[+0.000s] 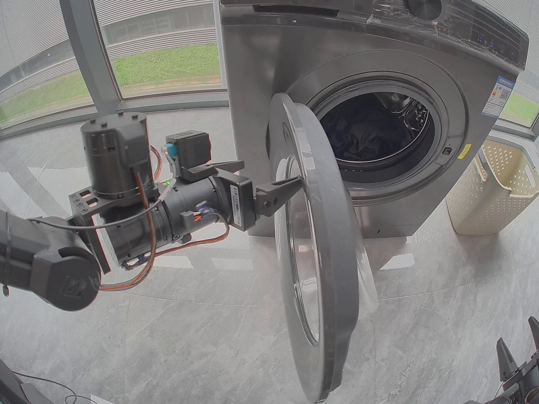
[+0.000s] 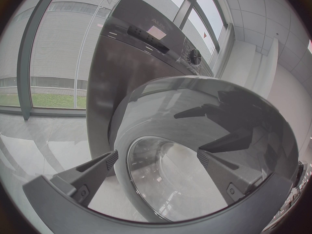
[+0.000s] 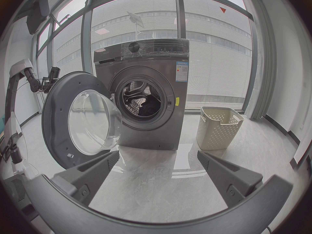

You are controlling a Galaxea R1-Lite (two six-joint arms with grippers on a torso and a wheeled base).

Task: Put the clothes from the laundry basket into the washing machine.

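Observation:
The grey washing machine (image 1: 393, 46) stands with its round door (image 1: 320, 265) swung wide open toward me. Dark clothes (image 1: 365, 130) lie inside the drum, also seen as dark clothes (image 3: 148, 108) in the right wrist view. My left gripper (image 1: 295, 186) is open, its fingertips at the outer face of the door (image 2: 195, 114), one on each side of the glass window. A cream laundry basket (image 1: 497, 189) stands on the floor right of the machine; no clothes show above the rim of the basket (image 3: 217, 127). My right gripper (image 3: 157, 158) hangs open and holds nothing, low and well back from the machine (image 3: 146, 95).
Large windows (image 1: 157, 35) run behind and left of the machine. The open door (image 3: 78, 121) juts out over the grey tiled floor (image 1: 449, 310) left of the drum opening. Open floor lies between my right gripper (image 1: 519, 346) and the basket.

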